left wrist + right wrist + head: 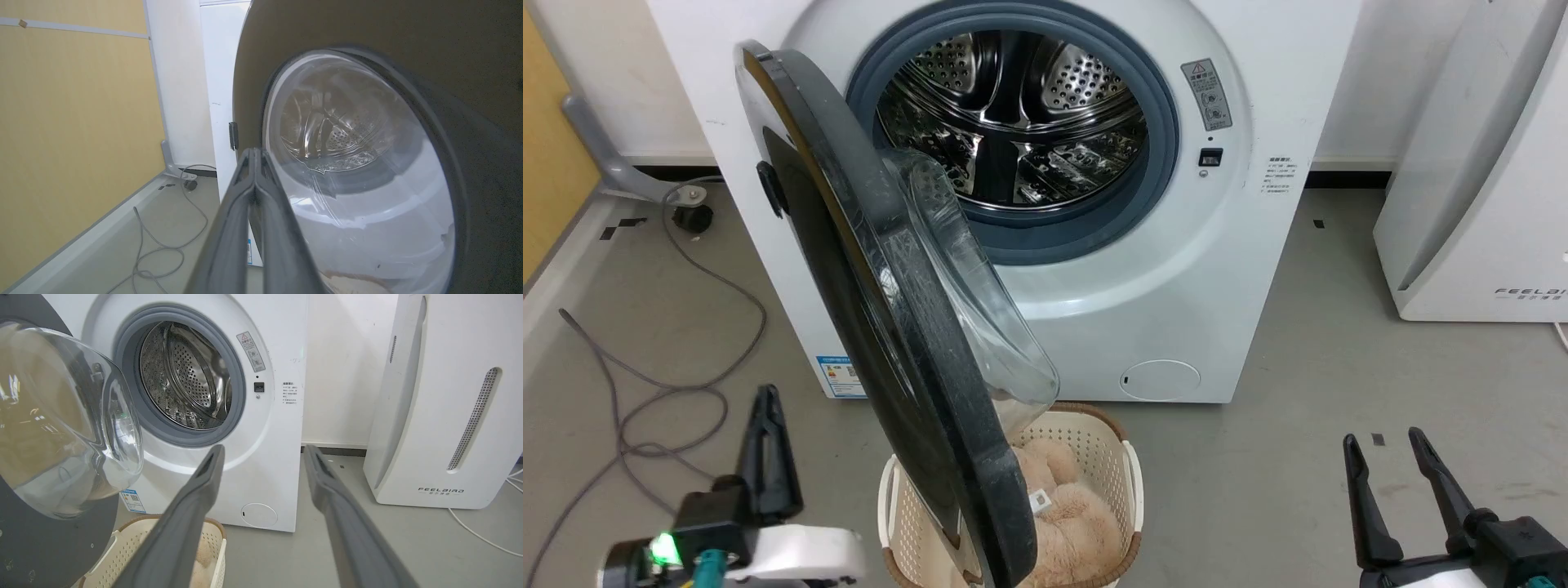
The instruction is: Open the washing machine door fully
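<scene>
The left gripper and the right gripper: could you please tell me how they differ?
The left gripper is shut, fingers pressed together; the right gripper is open, fingers spread. The left gripper sits beside the washing machine door; the right gripper is over bare floor, away from it. Both have long dark fingers and hold nothing.

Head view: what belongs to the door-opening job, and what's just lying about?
Job:
washing machine door, partly open
washing machine
left claw, shut
right claw, open

Lying about:
laundry basket holding a beige plush item
grey cable on the floor
white FEELBAIRD appliance
</scene>
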